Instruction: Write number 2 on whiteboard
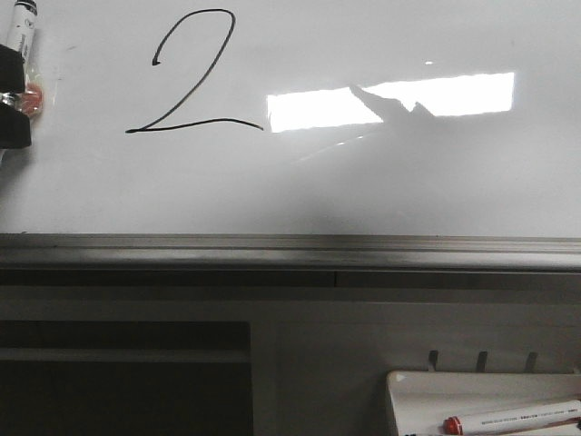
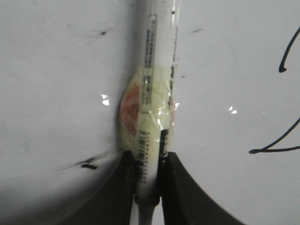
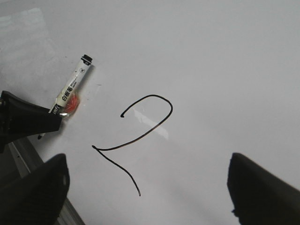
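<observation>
White and shiny, the whiteboard (image 1: 381,191) fills most of the front view, with a bright patch of light shining on it and a grey rail (image 1: 290,250) running along its bottom edge. One number 2 (image 1: 191,77) is drawn on the board in a thin black line, with a curved top and a long flat bottom stroke. It sits above the rail, toward the left side of the board, and the bright patch starts just beside the end of its bottom stroke. The figure looks whole, so I think the writing step is done. The left gripper (image 2: 149,178) is closed tight on a white marker (image 2: 157,93), which has a bit of tape and something orange wrapped around it. In the front view this marker is off to the left of the 2, well apart from it, and I cannot tell if its tip touches the board. The right gripper (image 3: 145,187) is wide open and holds nothing; its two dark fingers (image 3: 37,187) show at each side, facing the board. I count two markers: the one being held, and one more with a red cap (image 1: 513,420) lying in a small white tray (image 1: 408,381) below the rail, toward the right. There is one tray and one board. For the next move, I think the left arm only needs to keep the marker off the board so no extra line spoils the 2, and then put it down.
</observation>
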Robot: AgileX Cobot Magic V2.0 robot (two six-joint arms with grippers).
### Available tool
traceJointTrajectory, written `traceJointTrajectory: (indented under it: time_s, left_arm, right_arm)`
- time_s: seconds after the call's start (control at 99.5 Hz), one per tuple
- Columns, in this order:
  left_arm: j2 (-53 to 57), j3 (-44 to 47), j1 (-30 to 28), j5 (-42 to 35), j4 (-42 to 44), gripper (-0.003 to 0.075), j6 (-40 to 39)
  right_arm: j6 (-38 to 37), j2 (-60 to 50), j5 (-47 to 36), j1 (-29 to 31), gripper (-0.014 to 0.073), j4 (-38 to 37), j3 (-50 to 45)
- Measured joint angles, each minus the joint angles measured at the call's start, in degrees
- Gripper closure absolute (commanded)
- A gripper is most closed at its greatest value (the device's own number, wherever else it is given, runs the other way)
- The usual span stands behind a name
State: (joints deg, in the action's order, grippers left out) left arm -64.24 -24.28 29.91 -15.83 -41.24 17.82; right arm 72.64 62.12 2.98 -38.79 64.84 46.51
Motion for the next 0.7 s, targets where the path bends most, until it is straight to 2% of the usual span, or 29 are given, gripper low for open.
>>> traceJointTrajectory:
  time_s: [0.362,0.703]
  left_arm:
    - [0.0,-0.3,0.0,0.7,0.7,0.0741,0.0]
    - [-0.1,-4.4,0.0,3.0,1.1,0.0741,0.0]
  right_arm:
    - [0.0,0.0,0.0,0.0,-0.0023,0.0,0.0]
    - [0.0,0.0,0.0,0.0,-0.0023,0.0,0.0]
